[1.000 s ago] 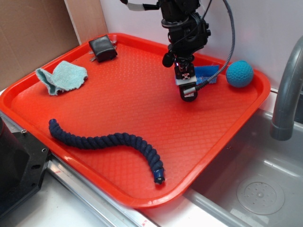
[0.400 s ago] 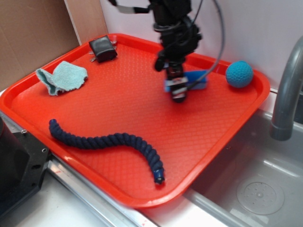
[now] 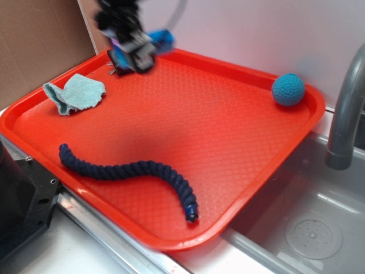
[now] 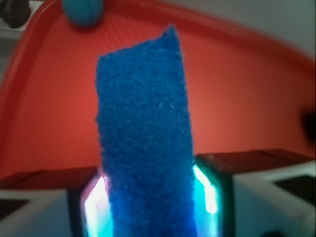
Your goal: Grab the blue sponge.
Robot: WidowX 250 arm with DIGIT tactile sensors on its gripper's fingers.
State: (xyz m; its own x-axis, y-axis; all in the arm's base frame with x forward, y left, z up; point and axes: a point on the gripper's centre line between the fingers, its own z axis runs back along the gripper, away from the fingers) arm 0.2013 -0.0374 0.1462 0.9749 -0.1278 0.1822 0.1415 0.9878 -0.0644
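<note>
The bright-blue rectangular sponge block [image 4: 143, 138] is pinched between the pincer [image 3: 137, 48] jaws, carried clear above the red plastic tray's [image 3: 228, 142] far-left corner. The grab looks done; nothing obvious remains.

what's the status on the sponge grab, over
Gripper shut on the rectangular bright-blue sponge block, sponge clamped between the fingers. Lifted clear of the red plastic tray, far-left corner. Nothing in the way.

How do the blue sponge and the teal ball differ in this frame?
The blue sponge is a flat-sided rectangular block; the teal ball is round and crocheted. The sponge is clamped in the claw above the tray; the ball rests on the tray near its far rim. Both are blue-toned.
</note>
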